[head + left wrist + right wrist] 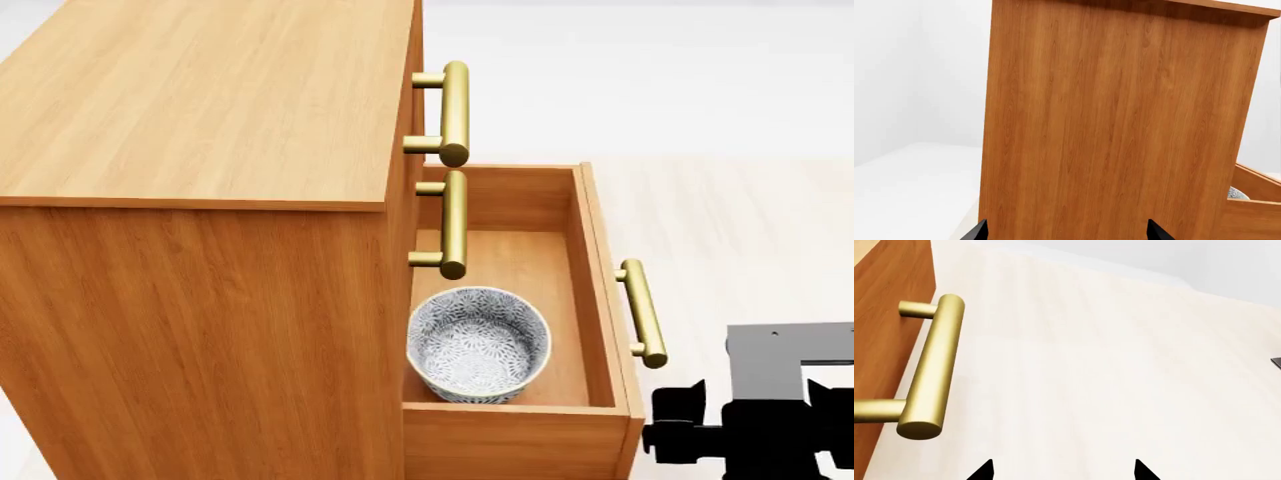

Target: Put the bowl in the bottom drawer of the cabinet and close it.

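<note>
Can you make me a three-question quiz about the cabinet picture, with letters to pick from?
1. Where is the bowl?
A. on top of the cabinet
B. inside the bottom drawer
C. on the floor

2. How many brass handles show in the head view?
A. one
B. five
C. three

3. Is the bottom drawer open or shut?
A. pulled open
B. pushed shut
C. taken out and upside down

Answers:
1 B, the bowl sits in the drawer's near end.
2 C, two upper handles and the bottom handle are visible on the cabinet.
3 A, its inside shows from above.
</note>
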{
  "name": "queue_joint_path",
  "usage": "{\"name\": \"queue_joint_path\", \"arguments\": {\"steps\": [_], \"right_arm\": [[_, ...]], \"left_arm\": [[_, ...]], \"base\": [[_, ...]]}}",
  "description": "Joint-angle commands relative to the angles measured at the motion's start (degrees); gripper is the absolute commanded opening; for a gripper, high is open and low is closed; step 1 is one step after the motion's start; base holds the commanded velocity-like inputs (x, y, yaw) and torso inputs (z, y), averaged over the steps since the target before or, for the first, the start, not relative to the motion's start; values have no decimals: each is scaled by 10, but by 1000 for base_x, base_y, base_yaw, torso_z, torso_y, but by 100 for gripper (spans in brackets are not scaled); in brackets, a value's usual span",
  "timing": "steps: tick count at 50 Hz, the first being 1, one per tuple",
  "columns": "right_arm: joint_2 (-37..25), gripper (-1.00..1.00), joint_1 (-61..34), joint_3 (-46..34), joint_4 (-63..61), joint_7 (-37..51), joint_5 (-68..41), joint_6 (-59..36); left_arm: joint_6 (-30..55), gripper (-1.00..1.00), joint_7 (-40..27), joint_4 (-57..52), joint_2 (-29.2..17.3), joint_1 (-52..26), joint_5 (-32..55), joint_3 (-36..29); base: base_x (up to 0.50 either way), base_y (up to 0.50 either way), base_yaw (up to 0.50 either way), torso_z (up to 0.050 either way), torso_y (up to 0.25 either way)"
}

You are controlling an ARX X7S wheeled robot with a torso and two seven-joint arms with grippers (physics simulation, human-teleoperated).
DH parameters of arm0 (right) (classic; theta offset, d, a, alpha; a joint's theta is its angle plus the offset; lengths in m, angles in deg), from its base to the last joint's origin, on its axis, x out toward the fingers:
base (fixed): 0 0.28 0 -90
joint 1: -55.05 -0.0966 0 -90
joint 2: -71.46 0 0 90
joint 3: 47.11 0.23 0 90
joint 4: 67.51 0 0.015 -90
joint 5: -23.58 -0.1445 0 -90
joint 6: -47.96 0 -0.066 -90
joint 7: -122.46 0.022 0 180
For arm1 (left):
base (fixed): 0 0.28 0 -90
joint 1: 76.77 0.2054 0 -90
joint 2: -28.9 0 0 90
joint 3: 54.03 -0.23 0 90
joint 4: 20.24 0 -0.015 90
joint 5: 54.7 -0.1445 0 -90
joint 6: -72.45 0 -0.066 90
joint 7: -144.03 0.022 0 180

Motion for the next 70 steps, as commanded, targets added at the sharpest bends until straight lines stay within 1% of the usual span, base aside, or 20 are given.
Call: {"name": "queue_joint_path", "arguments": {"steps": [1, 31, 39, 70], "right_arm": [[12, 100, -4, -9, 5, 0, -8, 3], [38, 100, -12, -38, -3, -3, -9, -2], [43, 100, 0, -39, -37, -5, -13, -17], [59, 100, 12, -55, -70, -1, -21, -22]], "left_arm": [[-1, 100, -1, -1, -2, 0, 2, 0], [-2, 100, -3, -3, -4, 0, 3, -2], [-4, 100, -3, -1, -4, -1, 4, -3], [-5, 100, -5, -2, -6, -1, 4, -5]], "base": [[0, 0, 0, 0, 0], [0, 0, 0, 0, 0], [0, 0, 0, 0, 0], [0, 0, 0, 0, 0]]}}
